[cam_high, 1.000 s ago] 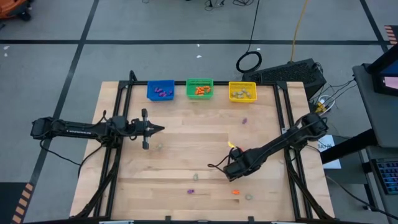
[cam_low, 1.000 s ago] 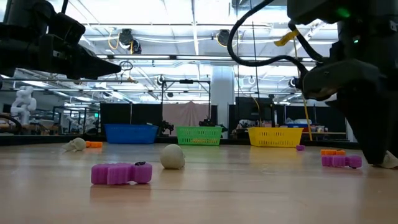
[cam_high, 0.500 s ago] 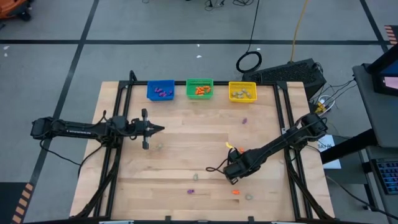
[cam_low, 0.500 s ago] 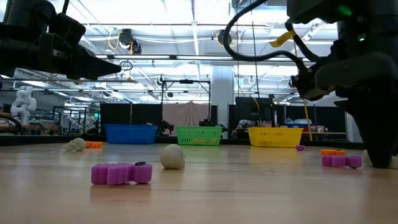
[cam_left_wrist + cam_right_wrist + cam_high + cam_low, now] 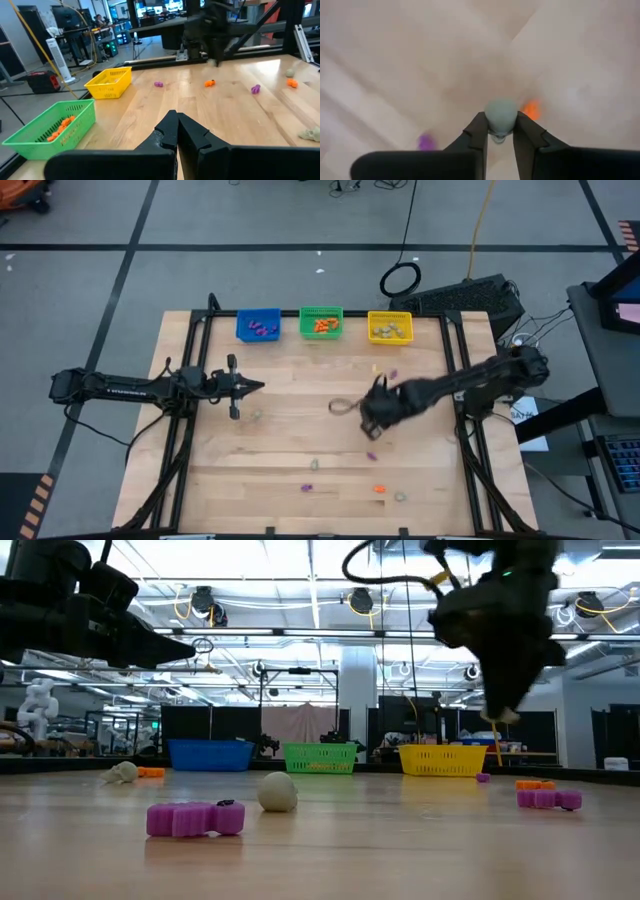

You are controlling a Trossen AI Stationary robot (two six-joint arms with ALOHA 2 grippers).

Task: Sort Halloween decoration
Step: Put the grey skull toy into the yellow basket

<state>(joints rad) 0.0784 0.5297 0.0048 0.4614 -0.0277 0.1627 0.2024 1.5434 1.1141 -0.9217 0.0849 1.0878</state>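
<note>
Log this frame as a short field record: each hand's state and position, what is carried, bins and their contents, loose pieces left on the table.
right hand: shut on pale grey trinket, lifted above mid-table
left hand: shut, empty, hovering over the table's left side
blue bin: purple pieces
green bin: orange pieces
yellow bin: pale pieces
loose on table: purple trinket, orange trinket, pale trinket, a few more scattered

A grey concrete floor crossed by dark tape lines surrounded the light wooden table; a black coiled cable lay at one o'clock.
</note>
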